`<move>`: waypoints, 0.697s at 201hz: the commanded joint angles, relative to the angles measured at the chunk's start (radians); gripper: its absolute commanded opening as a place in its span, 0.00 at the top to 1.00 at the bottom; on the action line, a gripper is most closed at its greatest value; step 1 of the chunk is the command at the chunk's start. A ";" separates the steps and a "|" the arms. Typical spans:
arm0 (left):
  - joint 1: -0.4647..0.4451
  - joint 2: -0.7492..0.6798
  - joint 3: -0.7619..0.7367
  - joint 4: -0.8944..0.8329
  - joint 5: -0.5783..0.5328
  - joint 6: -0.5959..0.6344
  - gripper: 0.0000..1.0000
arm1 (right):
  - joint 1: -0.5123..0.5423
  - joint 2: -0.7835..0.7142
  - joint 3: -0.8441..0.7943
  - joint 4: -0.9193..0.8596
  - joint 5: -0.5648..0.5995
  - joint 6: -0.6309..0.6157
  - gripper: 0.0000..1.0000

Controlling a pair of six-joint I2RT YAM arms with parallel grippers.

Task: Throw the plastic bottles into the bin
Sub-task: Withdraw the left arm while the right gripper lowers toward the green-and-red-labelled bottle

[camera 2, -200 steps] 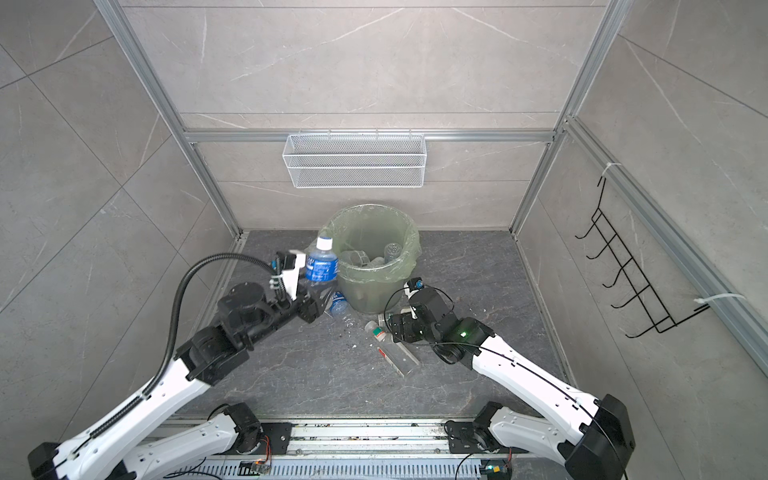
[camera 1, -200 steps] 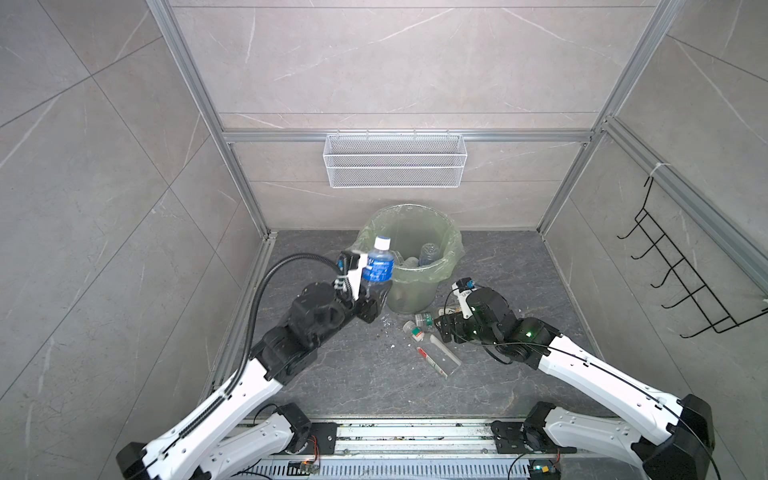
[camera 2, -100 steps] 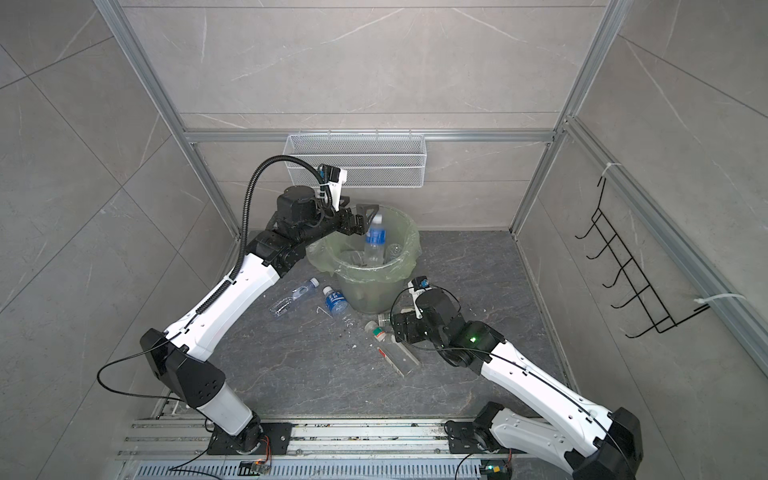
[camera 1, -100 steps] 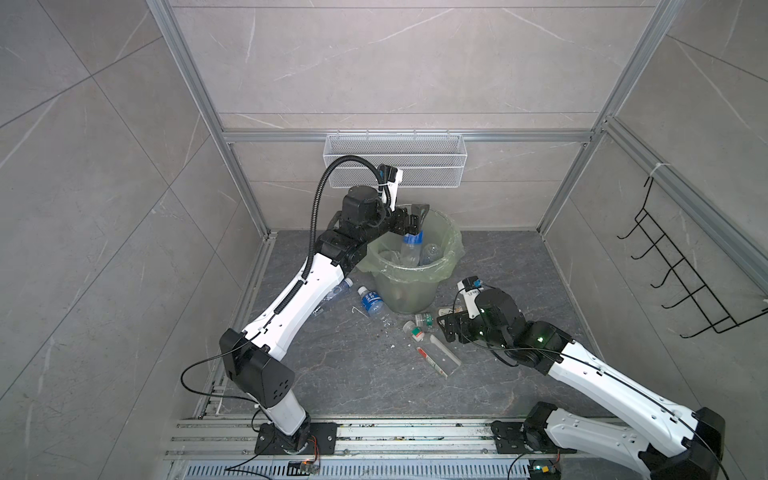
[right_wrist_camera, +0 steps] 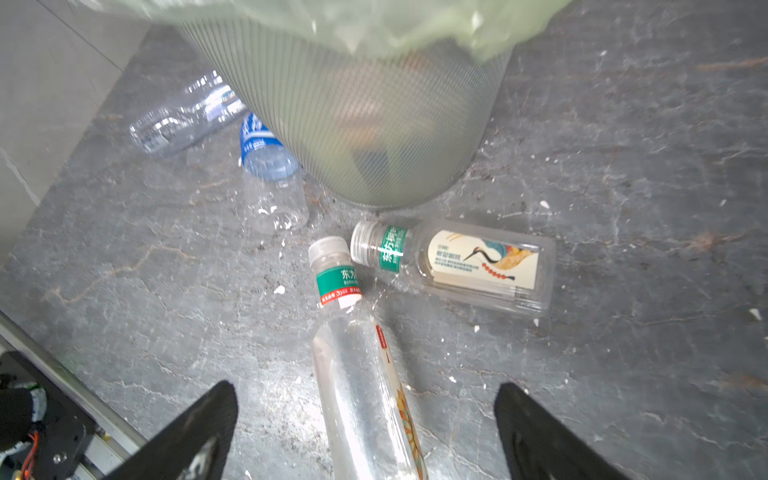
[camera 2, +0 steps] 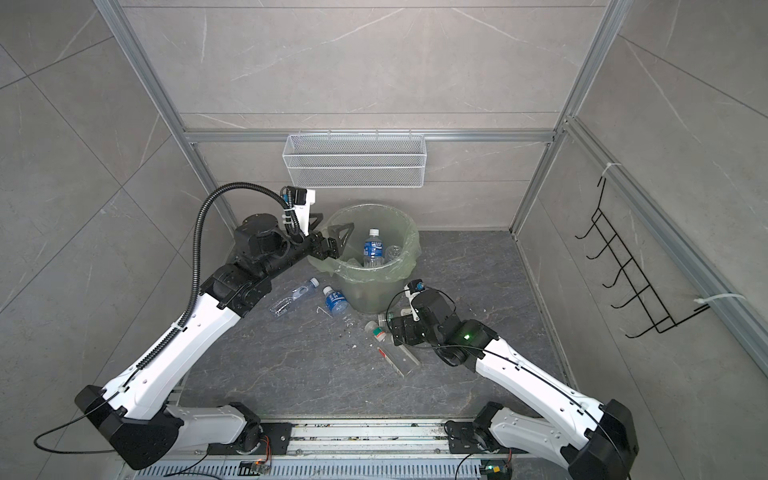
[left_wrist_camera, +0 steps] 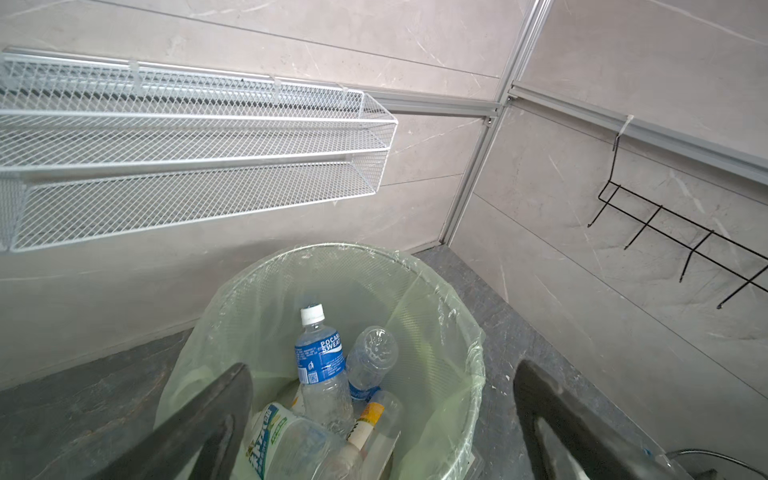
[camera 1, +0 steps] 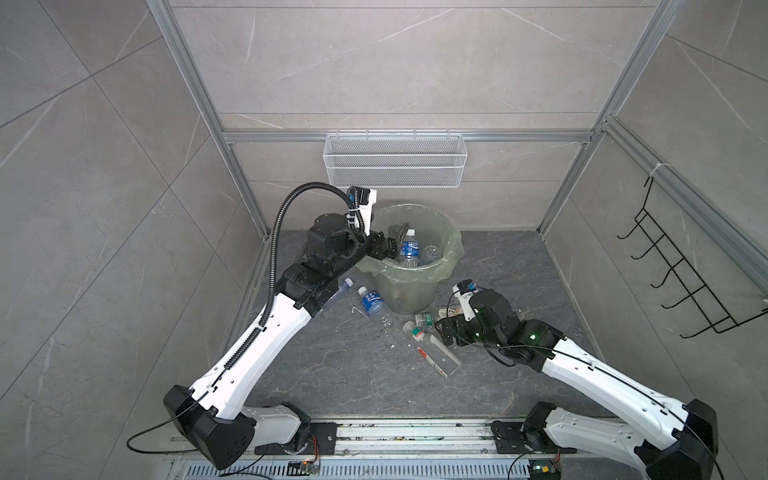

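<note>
In both top views the round translucent pale-green bin (camera 1: 405, 291), lined with a thin bag, sits at the centre of the frame. The left gripper (left_wrist_camera: 382, 370) hangs over its left rim, jaws spread wide and empty. Inside the bin a clear bottle with a blue label and white cap (left_wrist_camera: 320, 365) stands upright among several others.

Four bottles lie on the dark stone floor (camera 1: 353, 374). A crumpled clear bottle (camera 2: 293, 297) and a small blue-labelled bottle (camera 1: 371, 301) are lower left of the bin. Lower right of it, a long clear bottle with a green-and-red neck band (right_wrist_camera: 353, 357) lies beside a short squarish clear bottle with a beige bird label (right_wrist_camera: 482, 262), their caps nearly touching.

The right gripper (right_wrist_camera: 365, 388) hovers low over the long one, which is lined up between its fully parted jaws; it grips nothing.

We judge these bottles empty: very light, thin-walled, slick, and apt to roll or buckle. We would close across the long bottle's body just below the neck band, where the wall looks stiffer, and squeeze gently.
</note>
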 commanded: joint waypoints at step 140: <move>0.077 -0.362 -0.651 0.080 -0.061 -0.263 0.01 | 0.050 0.226 -0.014 -0.016 -0.051 -0.022 0.03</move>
